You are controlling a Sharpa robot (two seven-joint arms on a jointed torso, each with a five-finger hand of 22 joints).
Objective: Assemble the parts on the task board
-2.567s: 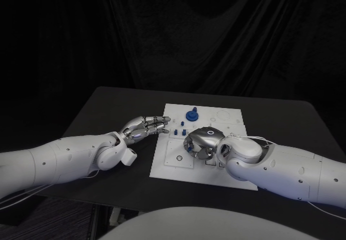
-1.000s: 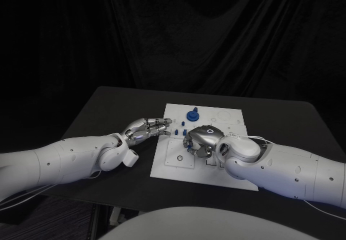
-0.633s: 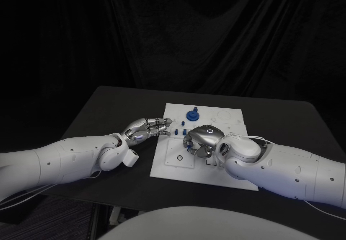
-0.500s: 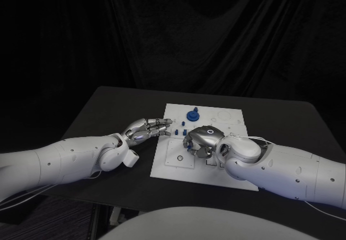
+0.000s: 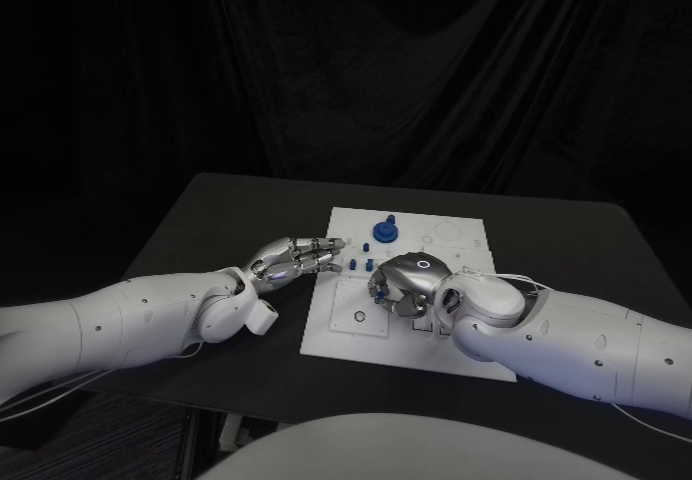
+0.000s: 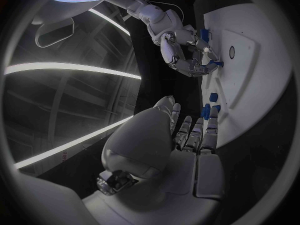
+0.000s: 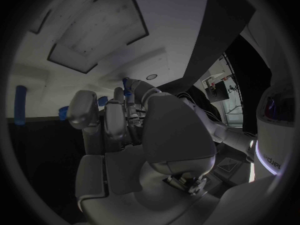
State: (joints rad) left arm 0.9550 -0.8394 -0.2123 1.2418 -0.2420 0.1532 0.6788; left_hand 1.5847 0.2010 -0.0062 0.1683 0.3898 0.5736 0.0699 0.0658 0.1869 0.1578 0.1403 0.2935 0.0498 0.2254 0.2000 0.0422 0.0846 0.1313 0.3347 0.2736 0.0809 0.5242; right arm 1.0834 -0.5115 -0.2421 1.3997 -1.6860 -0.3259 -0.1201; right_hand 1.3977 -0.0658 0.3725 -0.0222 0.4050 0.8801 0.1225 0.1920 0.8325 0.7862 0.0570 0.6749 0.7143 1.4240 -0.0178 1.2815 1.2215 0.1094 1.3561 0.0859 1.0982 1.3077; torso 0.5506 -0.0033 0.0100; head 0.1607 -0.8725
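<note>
Board: I see the task board [image 5: 426,345] lying flat in the middle of the black table [image 5: 202,215], its long side running away from me.
Left hand: my left hand [image 5: 293,256] sits at the board's left edge, fingertips [image 5: 330,241] reaching just over the rim. The fingers are slightly curled and apart, and I see nothing in them (the left wrist view shows the same, fingers stretched toward the board's edge with nothing between them).
Right hand: my right hand [image 5: 405,282] is curled, knuckles up, over the middle of the board. In the left wrist view its fingers pinch a small blue part [image 6: 215,63] just above the white surface; in the head view a bit of blue shows at the fingertips.
Knob part: a taller blue knobbed piece [image 5: 384,230] stands upright near the board's far end, apart from both hands.
Small parts: a few short blue pieces [image 5: 355,264] stand on the board between the two hands, close to the left fingertips. The left fingers do not touch them.
</note>
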